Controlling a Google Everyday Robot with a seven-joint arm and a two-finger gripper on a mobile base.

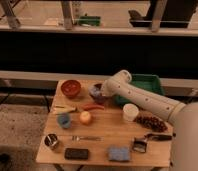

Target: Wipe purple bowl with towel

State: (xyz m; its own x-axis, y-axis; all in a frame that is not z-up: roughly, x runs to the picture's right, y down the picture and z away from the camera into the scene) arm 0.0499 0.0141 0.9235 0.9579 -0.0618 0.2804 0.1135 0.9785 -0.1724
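The purple bowl [98, 98] stands at the back middle of the wooden table [107, 131], right of the orange-red bowl. My gripper [98, 91] reaches down into it from the right, at the end of the white arm [142, 98]. A pale bluish towel [95, 90] shows at the gripper tip, inside the bowl. The gripper is shut on the towel. The arm's wrist hides most of the bowl's right side.
An orange-red bowl [71, 88] and a green tray [146, 82] flank the purple bowl. In front lie a red chili [93, 107], banana [64, 108], blue cup [64, 120], orange fruit [85, 117], white cup [130, 111], grapes [151, 122], fork [85, 138] and blue-grey pad [119, 153].
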